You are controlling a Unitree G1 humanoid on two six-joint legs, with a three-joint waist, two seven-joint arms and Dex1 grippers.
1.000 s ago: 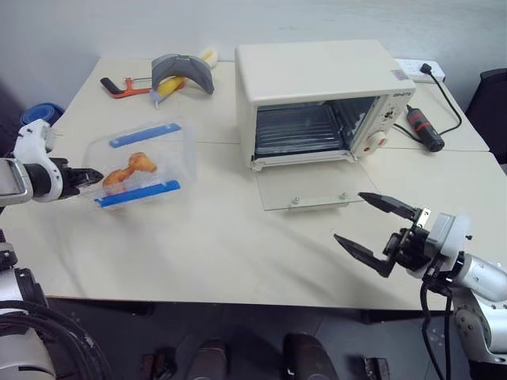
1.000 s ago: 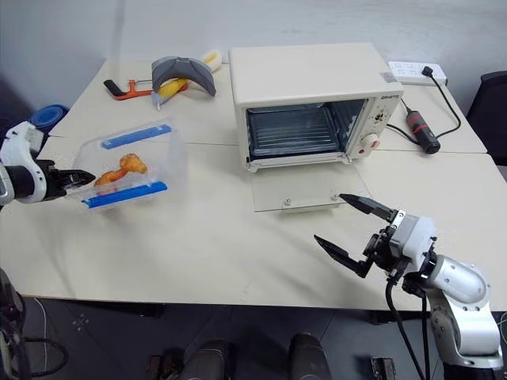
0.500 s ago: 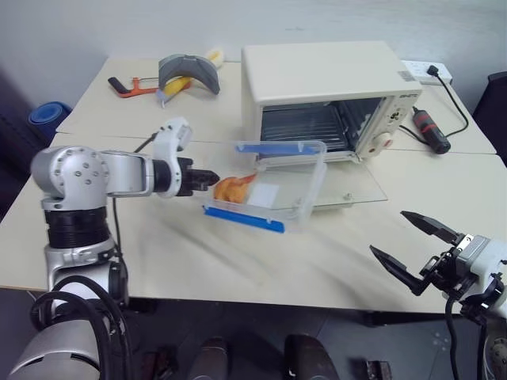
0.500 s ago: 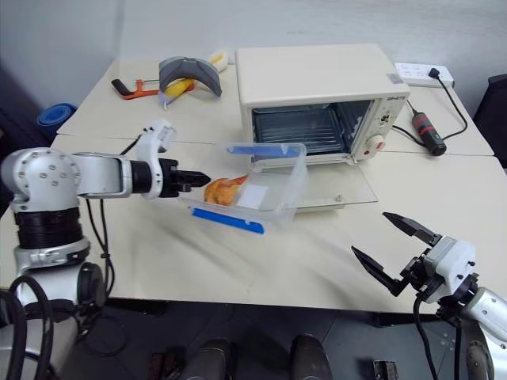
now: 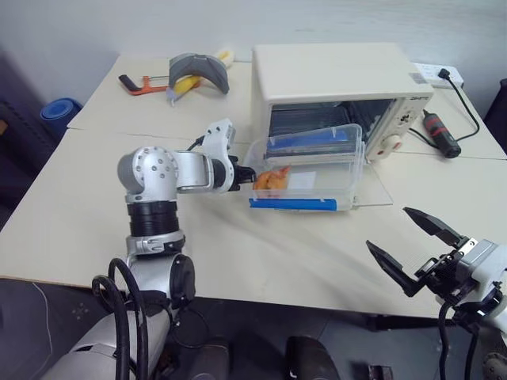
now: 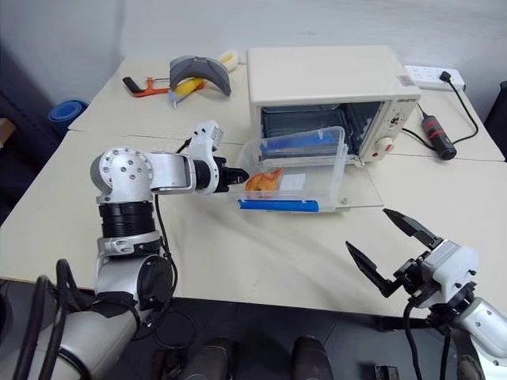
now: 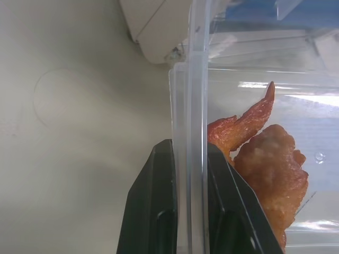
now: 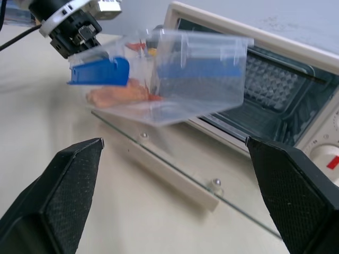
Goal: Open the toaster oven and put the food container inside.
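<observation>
Change: since a second ago the food container (image 5: 310,168) is being carried from the table's left side across to the toaster oven (image 5: 341,87).
Left arm: is being held bent, reaching sideways; the left gripper (image 7: 189,153) is being kept clamped on the container's end wall.
Right gripper (image 5: 416,245): is being held wide apart, gripping nothing, at the table's (image 5: 71,214) near right edge.
Container: is being held above the dropped glass door (image 5: 372,190), just before the oven mouth; clear, blue clips, orange-brown food inside.

A pale beige flat-topped bench (image 5: 87,214) made of joined sections stands before a plain light grey wall (image 5: 119,28); dark floor (image 5: 24,134) lies at its left.
</observation>
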